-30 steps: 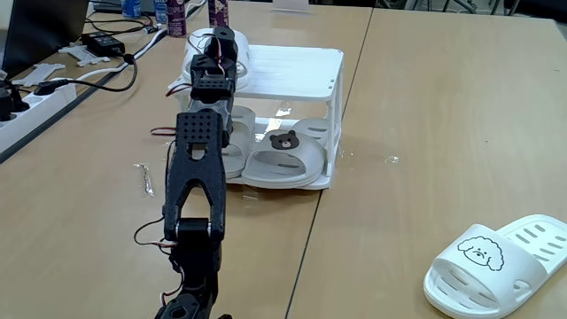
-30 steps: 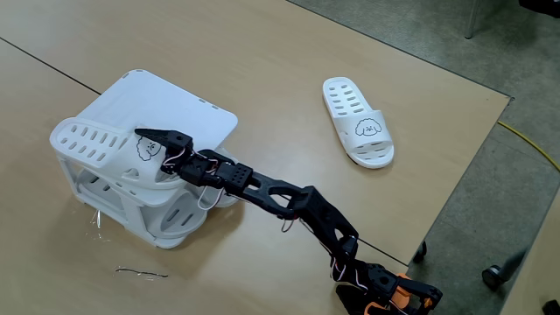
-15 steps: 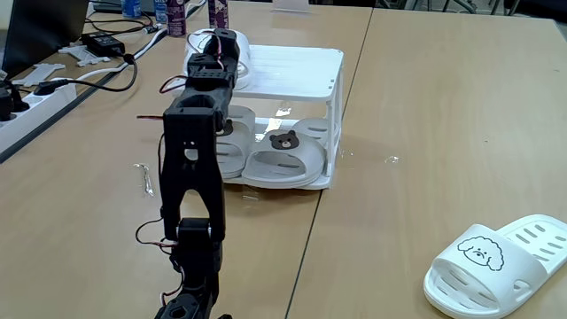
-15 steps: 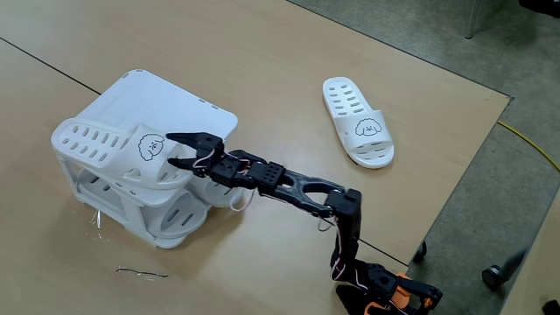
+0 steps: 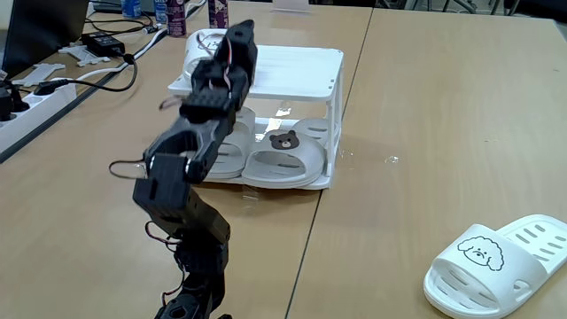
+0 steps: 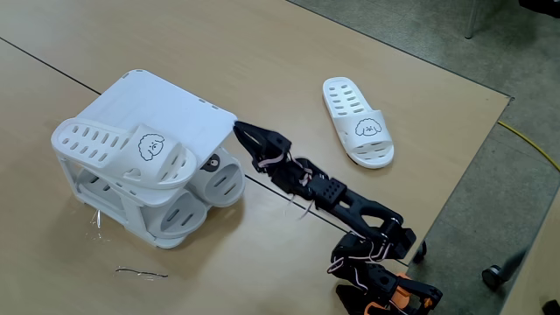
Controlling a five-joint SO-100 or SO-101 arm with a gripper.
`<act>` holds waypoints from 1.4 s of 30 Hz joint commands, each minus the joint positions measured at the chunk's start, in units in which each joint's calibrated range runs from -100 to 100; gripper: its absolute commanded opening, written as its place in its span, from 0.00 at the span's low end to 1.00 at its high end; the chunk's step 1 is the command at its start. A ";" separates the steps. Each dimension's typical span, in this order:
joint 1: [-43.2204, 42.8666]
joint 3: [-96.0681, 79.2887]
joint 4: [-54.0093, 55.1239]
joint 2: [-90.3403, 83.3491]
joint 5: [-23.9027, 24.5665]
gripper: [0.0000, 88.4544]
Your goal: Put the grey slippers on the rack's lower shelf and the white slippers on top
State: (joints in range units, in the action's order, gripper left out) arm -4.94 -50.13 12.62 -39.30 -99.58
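The white rack (image 5: 301, 64) (image 6: 188, 105) stands on the table. Both grey slippers (image 5: 282, 159) (image 6: 220, 184) lie on its lower shelf, one showing its bear face. One white slipper (image 6: 122, 150) with a dog face rests on the top at the rack's left side; in a fixed view the arm covers most of it (image 5: 199, 42). The other white slipper (image 5: 494, 264) (image 6: 357, 121) lies alone on the table, well away from the rack. My gripper (image 5: 241, 34) (image 6: 245, 137) hangs off the rack's right corner, narrowly open and holding nothing.
A power strip (image 5: 31, 102), cables and bottles crowd the back left of the table. A thin bent wire (image 6: 140, 273) lies on the table near the rack. The table's edge (image 6: 472, 166) runs close behind the loose slipper, with floor beyond.
The gripper pulled back from the white slipper on the top to the rack's right corner. The arm rose and the fingers drew closer together.
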 commanded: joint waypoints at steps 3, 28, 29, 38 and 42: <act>5.44 -34.62 40.62 -0.04 -0.42 0.01; 55.27 -21.18 63.14 60.71 -0.42 0.01; 55.27 -19.28 63.57 62.56 -0.42 0.01; 55.52 -1.87 63.65 72.66 -0.42 0.20; 55.52 3.81 63.57 75.61 -0.42 0.32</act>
State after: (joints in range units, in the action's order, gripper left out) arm 50.26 -52.11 75.02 35.42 -99.58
